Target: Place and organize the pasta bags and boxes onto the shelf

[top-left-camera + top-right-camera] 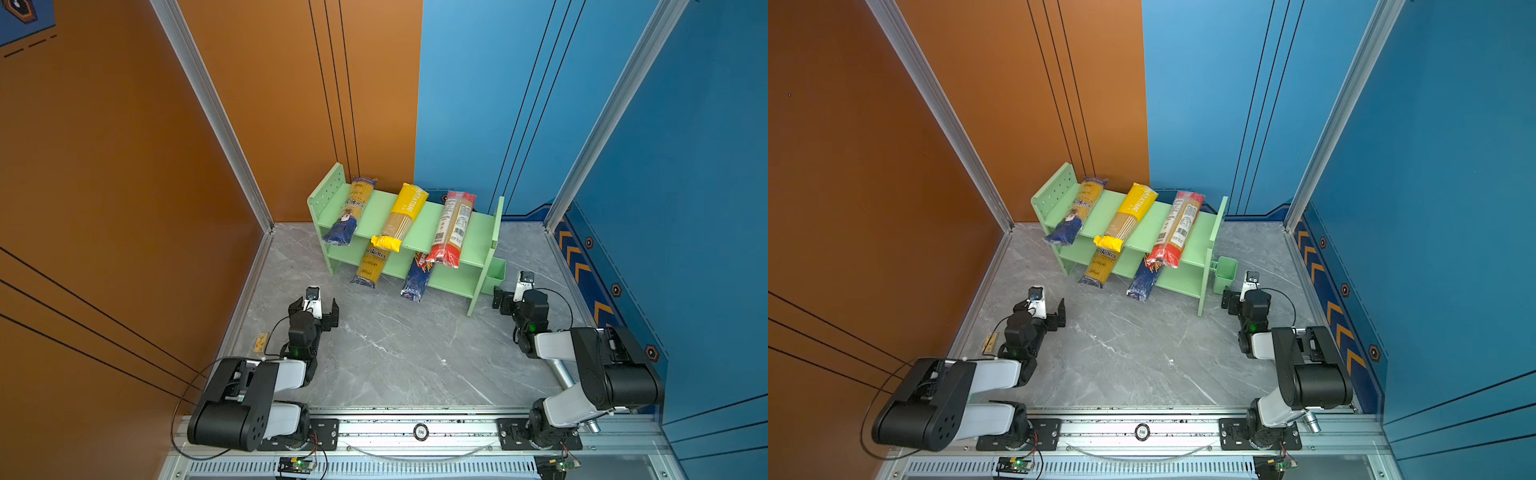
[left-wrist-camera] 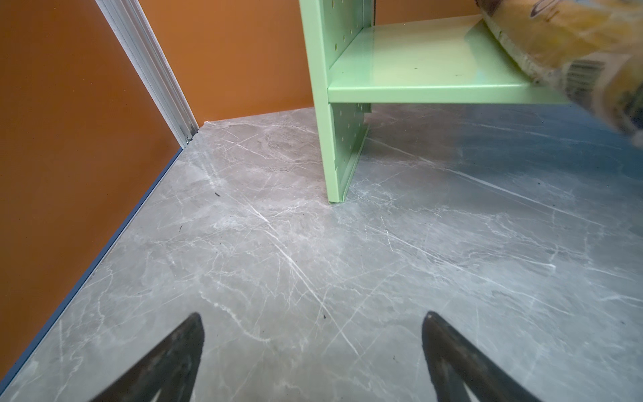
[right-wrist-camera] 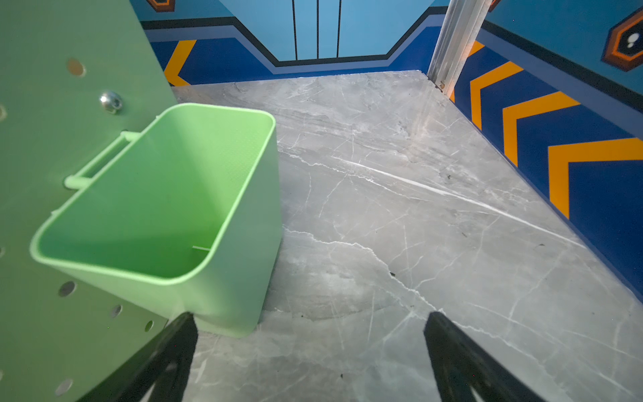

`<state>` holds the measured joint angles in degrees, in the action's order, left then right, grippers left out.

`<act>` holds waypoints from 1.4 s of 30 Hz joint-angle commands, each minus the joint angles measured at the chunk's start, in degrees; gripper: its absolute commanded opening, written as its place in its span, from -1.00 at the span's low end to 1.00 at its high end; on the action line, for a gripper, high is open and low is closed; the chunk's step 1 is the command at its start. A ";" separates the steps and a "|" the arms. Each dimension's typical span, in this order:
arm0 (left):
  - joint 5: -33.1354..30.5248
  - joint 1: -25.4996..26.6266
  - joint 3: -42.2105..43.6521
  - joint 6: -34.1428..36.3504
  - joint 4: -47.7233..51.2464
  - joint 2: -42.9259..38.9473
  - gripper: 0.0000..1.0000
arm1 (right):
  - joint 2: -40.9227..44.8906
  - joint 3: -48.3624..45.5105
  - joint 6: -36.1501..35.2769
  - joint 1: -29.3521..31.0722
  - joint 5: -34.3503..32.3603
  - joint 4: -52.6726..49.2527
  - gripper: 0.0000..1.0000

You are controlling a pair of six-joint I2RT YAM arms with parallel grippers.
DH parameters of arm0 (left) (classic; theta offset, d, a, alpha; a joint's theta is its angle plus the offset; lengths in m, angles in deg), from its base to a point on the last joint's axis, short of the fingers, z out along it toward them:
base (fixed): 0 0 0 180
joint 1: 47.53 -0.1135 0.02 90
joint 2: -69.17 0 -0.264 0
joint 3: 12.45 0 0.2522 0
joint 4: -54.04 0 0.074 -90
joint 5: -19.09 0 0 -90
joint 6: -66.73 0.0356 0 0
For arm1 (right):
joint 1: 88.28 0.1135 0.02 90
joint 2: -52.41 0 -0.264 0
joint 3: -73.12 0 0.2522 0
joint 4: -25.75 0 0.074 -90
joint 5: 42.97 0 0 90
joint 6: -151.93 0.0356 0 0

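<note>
The light green shelf stands at the back of the table. On its top tier lie a yellow-and-dark-blue bag, a yellow bag and a red-ended clear bag. The lower tier holds another yellow-and-dark-blue bag and a dark blue bag, both sticking out forward. My left gripper is open and empty, in front of the shelf's left end. By the shelf's small green bin, my right gripper is open and empty too.
A tiny yellow box lies by the left wall, beside my left arm. Orange and blue walls close in the grey marble table. The bin hangs on the shelf's right side panel.
</note>
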<state>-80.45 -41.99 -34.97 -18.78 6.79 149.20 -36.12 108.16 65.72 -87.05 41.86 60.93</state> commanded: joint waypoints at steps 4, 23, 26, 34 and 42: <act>1.58 -0.75 -2.03 -0.25 -14.10 11.03 0.96 | -0.06 -0.10 -0.54 0.41 -1.11 3.43 1.00; 0.11 -3.72 -13.16 -4.04 8.44 9.60 0.95 | -0.06 -0.01 -0.56 0.53 -1.52 3.32 1.00; -1.11 -3.17 -13.30 -3.97 8.32 9.69 0.96 | -0.06 -0.01 -0.72 0.70 -1.95 3.36 1.00; -1.06 -3.15 -13.12 -4.05 8.32 9.50 0.96 | -0.06 0.11 -0.63 0.52 -1.68 3.08 1.00; -0.95 -3.12 -13.12 -3.88 8.34 9.49 0.96 | -0.06 0.12 -0.68 0.52 -1.63 3.08 1.00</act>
<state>-80.56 -45.29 -47.80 -22.28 14.81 159.34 -36.12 108.16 65.68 -86.68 41.82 61.13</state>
